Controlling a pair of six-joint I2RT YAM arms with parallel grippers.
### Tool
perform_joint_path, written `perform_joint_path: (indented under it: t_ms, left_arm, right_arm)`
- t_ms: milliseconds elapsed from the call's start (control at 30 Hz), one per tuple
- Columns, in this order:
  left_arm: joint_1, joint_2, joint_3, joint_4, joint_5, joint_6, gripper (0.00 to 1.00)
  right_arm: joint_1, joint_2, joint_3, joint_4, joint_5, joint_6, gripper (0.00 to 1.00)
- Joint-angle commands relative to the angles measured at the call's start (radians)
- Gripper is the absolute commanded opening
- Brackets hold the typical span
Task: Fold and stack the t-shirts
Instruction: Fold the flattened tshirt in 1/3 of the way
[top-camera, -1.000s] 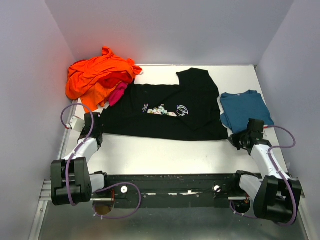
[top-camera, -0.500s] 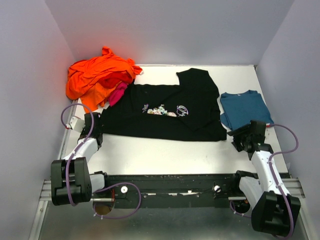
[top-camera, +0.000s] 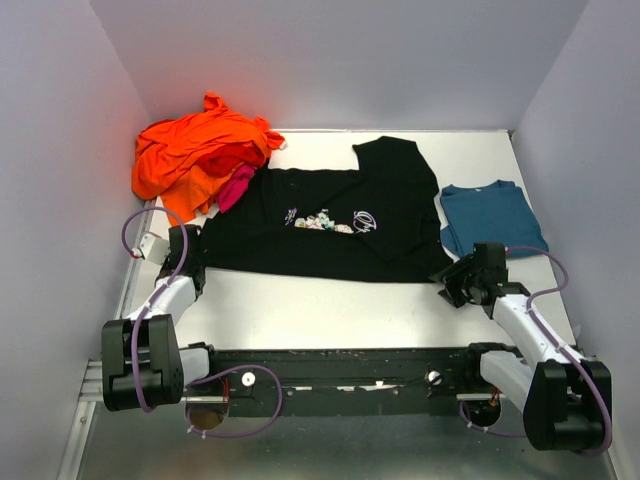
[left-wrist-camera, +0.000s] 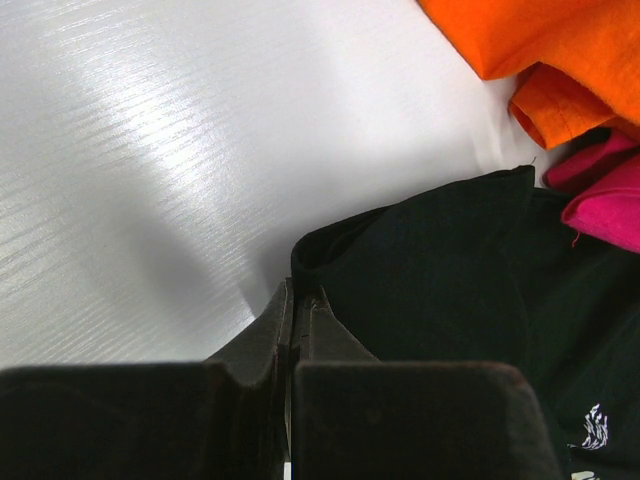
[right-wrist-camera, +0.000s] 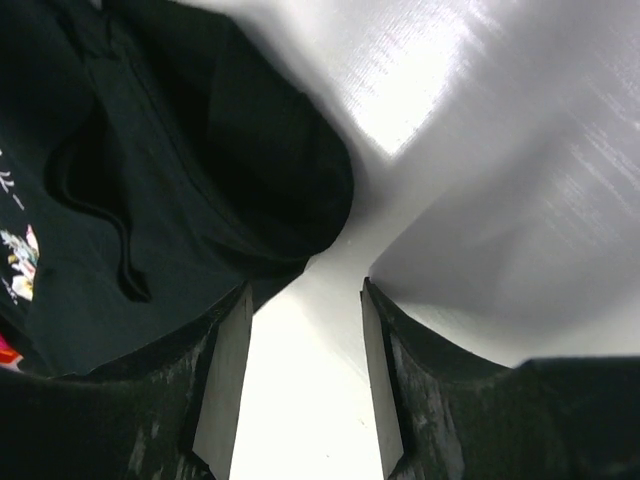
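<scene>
The white table (top-camera: 320, 310) carries all the garments. The black t-shirt (top-camera: 330, 235) is the largest item, spread out between the two grippers with one sleeve folded over its chest. It is judged light, limp and non-slip, so it will sag and crease unless it is lifted at the hem corners or shoulder seams with both arms. The orange t-shirt (top-camera: 195, 150) lies heaped well ahead of the left gripper (left-wrist-camera: 292, 300). The teal t-shirt (top-camera: 492, 218) lies folded ahead and to the right of the right gripper (right-wrist-camera: 305, 290). The magenta t-shirt (top-camera: 237, 186) shows only as a small bunch tucked under the orange heap, most of it hidden. The left gripper is fully closed with the black hem corner at its tips. It appears to be pinched there, though black cloth against black fingers makes this hard to confirm. The right gripper stands about half open and holds nothing. The nearest black corner lies just ahead and to the left of its gap, with bare table between the fingers. The small chest print (top-camera: 330, 222) is too small to read.
</scene>
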Motion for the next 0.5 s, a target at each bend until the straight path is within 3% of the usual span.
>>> perform_joint_path:
  t_ms: [0,300,333,433,467]
  left_arm:
    - [0.008,-0.013,0.011,-0.017,-0.035,0.007,0.00]
    - [0.008,-0.021,0.008,-0.023,-0.056,0.005,0.00]
    - [0.008,-0.019,0.008,-0.023,-0.055,0.005,0.00]
    - [0.008,-0.016,0.014,-0.023,-0.052,0.007,0.00]
    - [0.008,-0.018,0.016,-0.023,-0.053,0.011,0.00]
  right_arm:
    - [0.006,0.081,0.029,0.049,0.081,0.052,0.52]
    - [0.006,0.196,0.065,0.043,0.231,0.076,0.43]
    - [0.004,0.195,0.063,0.045,0.246,0.078,0.38]
    - [0.004,0.190,0.065,0.037,0.251,0.078,0.06]
    - [0.006,0.187,0.074,0.025,0.246,0.075,0.04]
